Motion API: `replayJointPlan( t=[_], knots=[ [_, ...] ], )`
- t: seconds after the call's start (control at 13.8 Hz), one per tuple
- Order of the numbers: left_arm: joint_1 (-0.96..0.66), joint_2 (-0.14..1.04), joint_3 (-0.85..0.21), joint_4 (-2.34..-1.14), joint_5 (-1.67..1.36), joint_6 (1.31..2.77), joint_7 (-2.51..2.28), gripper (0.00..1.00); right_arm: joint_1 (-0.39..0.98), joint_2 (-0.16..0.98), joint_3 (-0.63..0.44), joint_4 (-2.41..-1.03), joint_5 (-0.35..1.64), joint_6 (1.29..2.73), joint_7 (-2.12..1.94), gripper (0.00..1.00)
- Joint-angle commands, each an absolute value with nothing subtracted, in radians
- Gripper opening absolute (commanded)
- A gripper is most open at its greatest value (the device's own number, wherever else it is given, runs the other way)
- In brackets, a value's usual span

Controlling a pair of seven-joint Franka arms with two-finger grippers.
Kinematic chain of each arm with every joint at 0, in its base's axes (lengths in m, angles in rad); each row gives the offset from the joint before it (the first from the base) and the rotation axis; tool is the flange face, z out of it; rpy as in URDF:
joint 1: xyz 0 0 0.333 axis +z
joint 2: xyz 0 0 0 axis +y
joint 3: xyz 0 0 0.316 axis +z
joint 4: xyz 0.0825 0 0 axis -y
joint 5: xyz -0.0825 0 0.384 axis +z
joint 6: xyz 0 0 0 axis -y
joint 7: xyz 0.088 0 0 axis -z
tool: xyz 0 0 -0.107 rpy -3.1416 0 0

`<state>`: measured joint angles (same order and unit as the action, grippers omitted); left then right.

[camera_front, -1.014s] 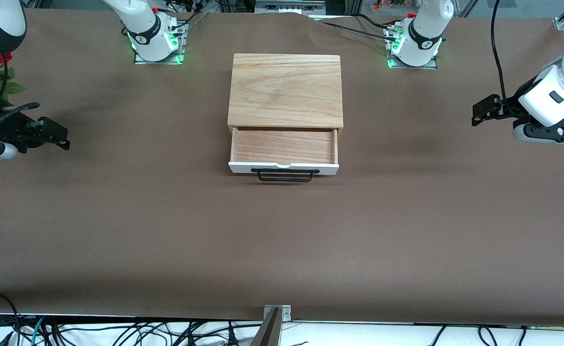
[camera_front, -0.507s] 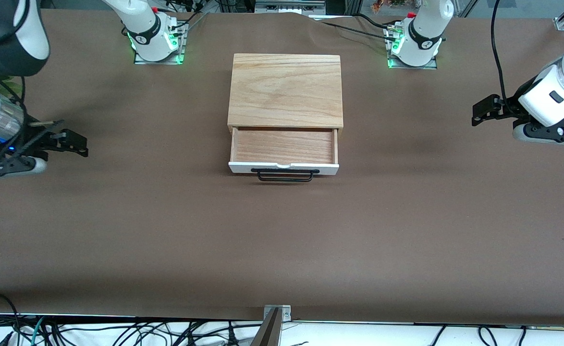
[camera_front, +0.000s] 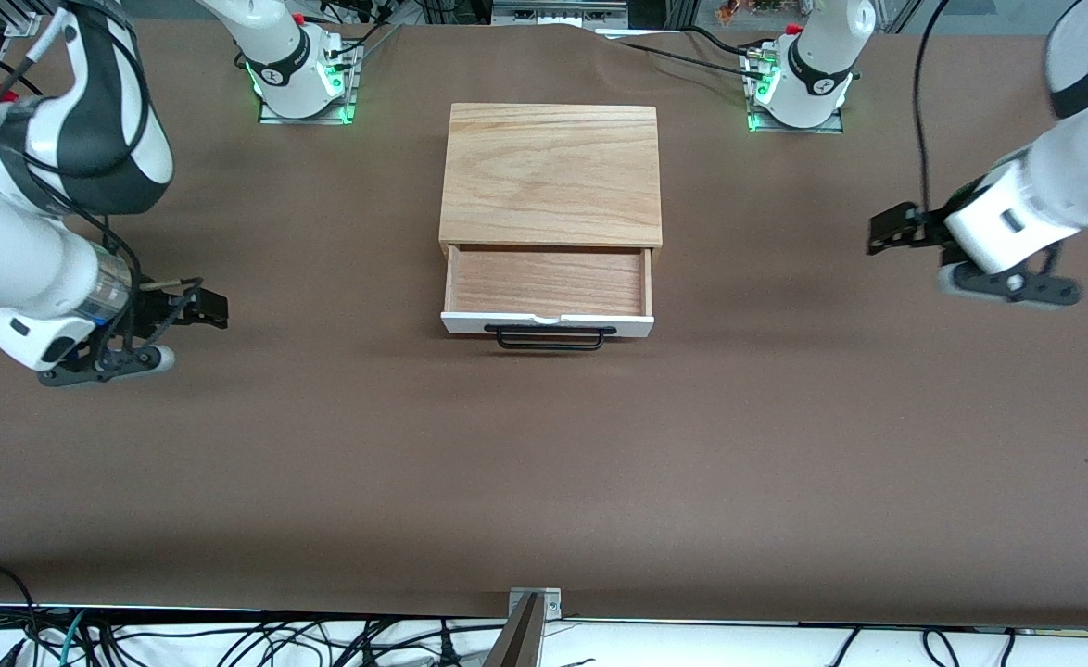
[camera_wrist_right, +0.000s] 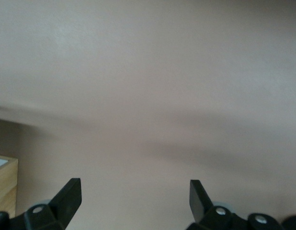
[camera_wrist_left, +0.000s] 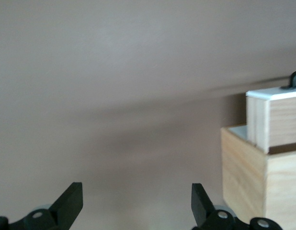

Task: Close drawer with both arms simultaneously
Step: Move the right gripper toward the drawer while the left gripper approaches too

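The drawer (camera_front: pixel 548 290) sits pulled out of a light oak casing (camera_front: pixel 551 174) at the middle of the brown table (camera_front: pixel 544 463). Its white front panel and black wire handle (camera_front: pixel 549 338) face 6 o'clock in the front view, toward that camera. The drawer's long axis runs across the table, from 9 to 3 o'clock, and it slides shut toward 12 o'clock.

Your right gripper (camera_front: pixel 201 308) hangs over bare table toward the right arm's end, at about 9 o'clock from the drawer and well apart from it. Its fingers (camera_wrist_right: pixel 66 194) stand wide apart and hold nothing. Your left gripper (camera_front: pixel 891 229) hangs over bare table toward the left arm's end, at about 3 o'clock from the drawer, also well apart. Its fingers (camera_wrist_left: pixel 69 201) are likewise spread and empty.

To do this approach well, I judge you should bring both grippers round to the 6 o'clock side of the white panel, one near each end, clear of the handle. Make contact together and push evenly toward 12 o'clock, so the drawer does not skew and bind in the casing.
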<state>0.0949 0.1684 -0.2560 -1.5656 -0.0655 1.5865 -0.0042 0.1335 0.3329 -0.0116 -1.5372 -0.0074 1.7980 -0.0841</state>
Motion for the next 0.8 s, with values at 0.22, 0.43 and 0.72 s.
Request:
replayJointPlan(
  t=[0.22,0.43,0.72],
  knots=[
    [-0.046,0.434,-0.258,-1.425,-0.126,1.757,-0.003,1.00,0.170,0.440,-0.002,-1.513,0.220,1.891,-0.078,1.00],
    [-0.109,0.503,-0.258,-1.425,-0.136,1.870,-0.002,1.00,0.189,0.501,-0.002,-1.511,0.340,1.911,-0.077,1.00],
    [-0.143,0.621,-0.259,-1.424,-0.296,2.037,0.015,1.00,0.257,0.564,0.002,-1.494,0.408,1.962,-0.091,1.00]
  ],
)
